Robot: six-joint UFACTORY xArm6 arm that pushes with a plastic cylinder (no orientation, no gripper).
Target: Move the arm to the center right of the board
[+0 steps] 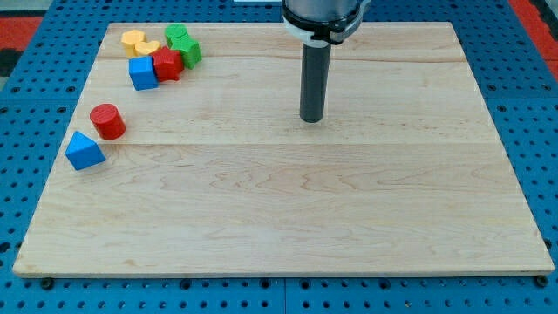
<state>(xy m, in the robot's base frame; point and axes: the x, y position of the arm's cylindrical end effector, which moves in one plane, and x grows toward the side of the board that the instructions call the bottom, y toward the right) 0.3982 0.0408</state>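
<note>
My tip rests on the wooden board, a little above and right of the board's middle. The dark rod rises from it to the arm's head at the view's top. All the blocks lie far to its left. A cluster sits at the top left: two yellow blocks, two green blocks, a red block and a blue cube. Lower down the left edge are a red cylinder and a blue triangular block.
The board lies on a blue pegboard table. Red surface shows at the view's top corners.
</note>
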